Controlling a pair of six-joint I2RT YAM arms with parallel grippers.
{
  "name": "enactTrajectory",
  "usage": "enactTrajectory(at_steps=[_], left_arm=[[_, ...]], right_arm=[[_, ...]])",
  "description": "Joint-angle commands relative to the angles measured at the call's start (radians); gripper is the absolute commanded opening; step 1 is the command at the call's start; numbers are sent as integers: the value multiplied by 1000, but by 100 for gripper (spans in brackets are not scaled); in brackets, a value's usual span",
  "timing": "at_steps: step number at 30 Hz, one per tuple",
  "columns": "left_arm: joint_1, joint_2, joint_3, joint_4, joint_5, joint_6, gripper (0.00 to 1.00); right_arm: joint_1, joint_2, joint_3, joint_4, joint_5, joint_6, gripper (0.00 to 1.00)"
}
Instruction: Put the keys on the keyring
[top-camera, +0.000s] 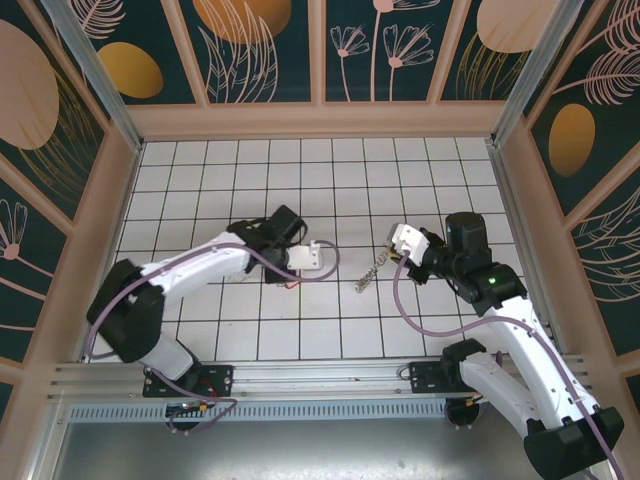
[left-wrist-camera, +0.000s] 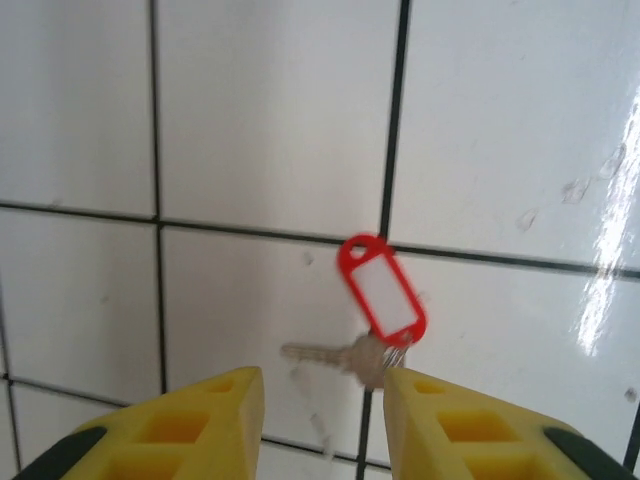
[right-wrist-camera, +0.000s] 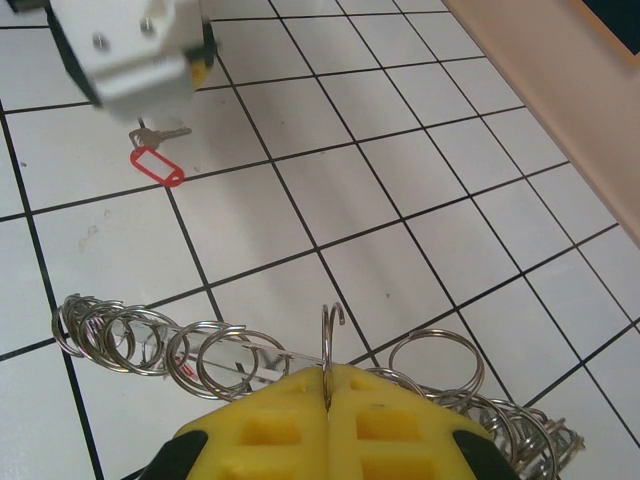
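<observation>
A small silver key (left-wrist-camera: 330, 355) with a red plastic tag (left-wrist-camera: 382, 290) lies on the white tile floor. My left gripper (left-wrist-camera: 325, 400) hovers just over it, open, its yellow fingers (left-wrist-camera: 215, 420) apart and nothing between them. In the top view the key (top-camera: 290, 284) sits under the left gripper (top-camera: 305, 268). The keyring (right-wrist-camera: 150, 340), a thin wire strung with several silvery split rings, hangs above the floor. My right gripper (right-wrist-camera: 327, 385) is shut on its upright hooked end. In the right wrist view the key (right-wrist-camera: 160, 135) lies below the left gripper's white body (right-wrist-camera: 130, 50).
Wooden walls (top-camera: 530, 200) fence the tiled floor (top-camera: 300, 170) on three sides. Purple cables (top-camera: 410, 300) loop along both arms. In the top view the keyring (top-camera: 370, 272) hangs between the two grippers, about two tiles right of the key.
</observation>
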Motion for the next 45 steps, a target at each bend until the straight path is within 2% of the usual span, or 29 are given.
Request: enactTrajectory(at_steps=[1,6,10,15,19,33,45], left_arm=[[44,-87,-124,106,94,110,36],[66,-108,-221,204,129,267,35],[67,13,-150,141,122,308,34],[85,51,-107,136,190,358,35],[93,79,-67,88,217,365,34],[109,118,-106,28,202,360,33],[110,151,-125,54,118,354,33]], right_arm=[[-5,-10,33,-7,-27,-3,0],[-5,-8,34,-4,-27,-6,0],[-5,-15,26,-6,-19,-8,0],[-3,-21,17,-4,-2,-12,0],[1,-21,31,-13,8,-17,0],[3,-24,50,-34,20,-19,0],[23,-19,58,-31,31,-29,0]])
